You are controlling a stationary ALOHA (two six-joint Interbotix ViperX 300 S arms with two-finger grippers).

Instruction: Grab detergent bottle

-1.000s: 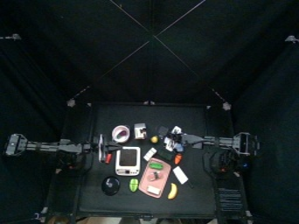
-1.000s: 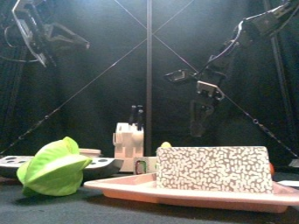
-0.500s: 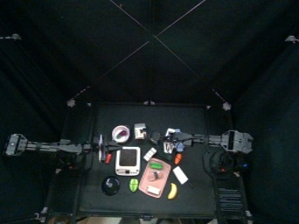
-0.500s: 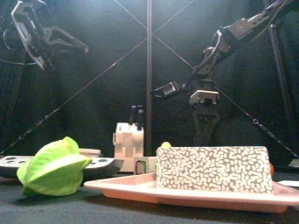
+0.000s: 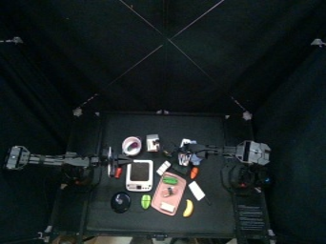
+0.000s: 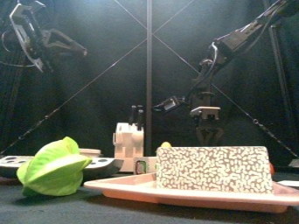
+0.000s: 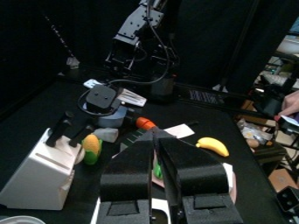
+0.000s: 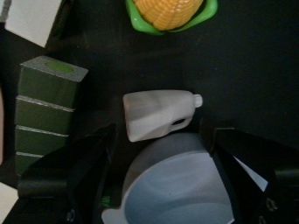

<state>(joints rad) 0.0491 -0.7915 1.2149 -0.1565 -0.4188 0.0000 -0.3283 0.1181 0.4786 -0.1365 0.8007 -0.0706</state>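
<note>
Plainly the risk lies in how crowded the space around the right gripper (image 8: 163, 171) is. The detergent bottle (image 8: 160, 115), a small pale rounded bottle with its cap to one side, lies on the table directly ahead of the fingertips and centred between them. Just beyond it sits an ear of corn (image 8: 170, 12) in a green husk. Close to one jaw stands a dark green ribbed block (image 8: 47, 109), with a white box corner (image 8: 33, 19) past that. If the descent drifts toward the block, that jaw could land on it or shove it, and the bottle would be pinched off-centre or pushed toward the corn. I would also expect a smooth, rounded plastic body lying on its side to squirt out of the jaws if they close near the cap end instead of across the middle.

The right gripper is spread to its widest, holds nothing and touches nothing; in the front view (image 6: 209, 133) it hangs above the table items with its jaws pointing down.

Well apart from it, the left gripper (image 7: 158, 171) hovers raised, jaws partly apart with nothing between them.
</note>
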